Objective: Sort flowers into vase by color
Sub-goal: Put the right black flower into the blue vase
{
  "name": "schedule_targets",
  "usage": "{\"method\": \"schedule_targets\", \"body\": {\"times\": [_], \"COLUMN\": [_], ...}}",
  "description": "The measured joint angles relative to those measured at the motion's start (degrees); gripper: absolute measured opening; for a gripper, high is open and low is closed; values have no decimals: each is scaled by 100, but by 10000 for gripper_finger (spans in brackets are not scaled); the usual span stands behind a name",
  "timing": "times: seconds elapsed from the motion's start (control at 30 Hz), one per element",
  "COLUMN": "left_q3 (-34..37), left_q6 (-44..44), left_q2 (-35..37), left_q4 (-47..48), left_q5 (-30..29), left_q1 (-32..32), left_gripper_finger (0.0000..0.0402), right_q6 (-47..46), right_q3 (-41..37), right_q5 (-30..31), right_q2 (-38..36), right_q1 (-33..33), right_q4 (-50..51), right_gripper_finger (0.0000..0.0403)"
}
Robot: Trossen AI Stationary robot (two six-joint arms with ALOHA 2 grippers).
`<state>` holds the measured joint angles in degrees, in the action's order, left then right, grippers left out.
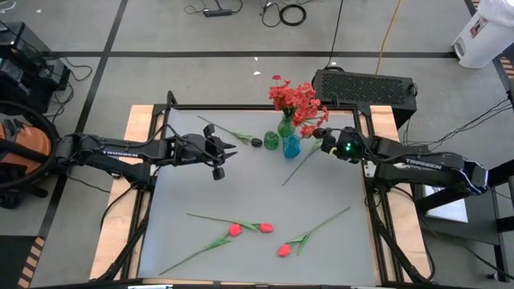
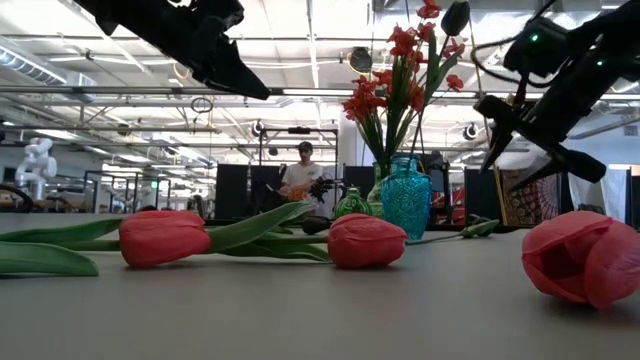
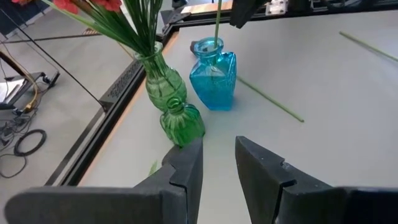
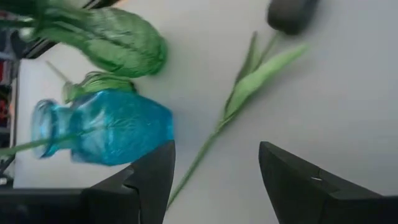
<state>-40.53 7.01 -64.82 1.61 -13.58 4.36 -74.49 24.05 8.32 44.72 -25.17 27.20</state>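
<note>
A tall green vase (image 1: pixel 285 126) holds red clustered blossoms (image 1: pixel 294 98). A blue vase (image 1: pixel 291 146) holds one thin stem (image 3: pixel 217 18) with a dark bud (image 2: pixel 455 17). A small green vase (image 1: pixel 271 141) stands beside them. Two more dark-bud flowers lie on the table. Three pinkish-red tulips (image 1: pixel 234 229) (image 1: pixel 266 228) (image 1: pixel 283 250) lie near the near edge. My right gripper (image 4: pixel 214 177) hovers open just right of the blue vase (image 4: pixel 102 134), holding nothing. My left gripper (image 3: pixel 219 162) is open and empty, left of the vases.
A dark box (image 1: pixel 365 87) sits beyond the table's far edge behind the vases. The table's middle (image 1: pixel 257 189) lies bare between the vases and the tulips. People and room fittings show far behind in the low view.
</note>
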Motion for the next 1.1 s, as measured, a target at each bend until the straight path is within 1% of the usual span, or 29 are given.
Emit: {"method": "schedule_targets", "body": {"times": [0.13,0.37,0.5,0.63,0.9,1.1], "left_q3": [0,0,0,0,1,0], "left_q6": [134,389,426,441,561,592], "left_q2": [0,0,0,-8,-317,-593], "left_q4": [24,28,40,65,64,-6], "left_q5": [0,-3,-2,-4,-4,-7], "left_q1": [-4,-115,-253,-412,-633,-638], "left_gripper_finger": [102,102,102,102,102,102], "right_q6": [-211,-459,-525,-633,-746,-669], "right_q3": [0,0,-2,-2,-2,-2], "right_q5": [-271,-768,-1139,-1439,-1479,-1626], "right_q2": [324,989,1339,1537,1775,2131], "right_q1": [-198,-582,-912,-1262,-1739,-1796], "right_q4": [-83,-694,-896,-1009,-1377,-1421], "right_gripper_finger": [224,224,224,224,224,224]}}
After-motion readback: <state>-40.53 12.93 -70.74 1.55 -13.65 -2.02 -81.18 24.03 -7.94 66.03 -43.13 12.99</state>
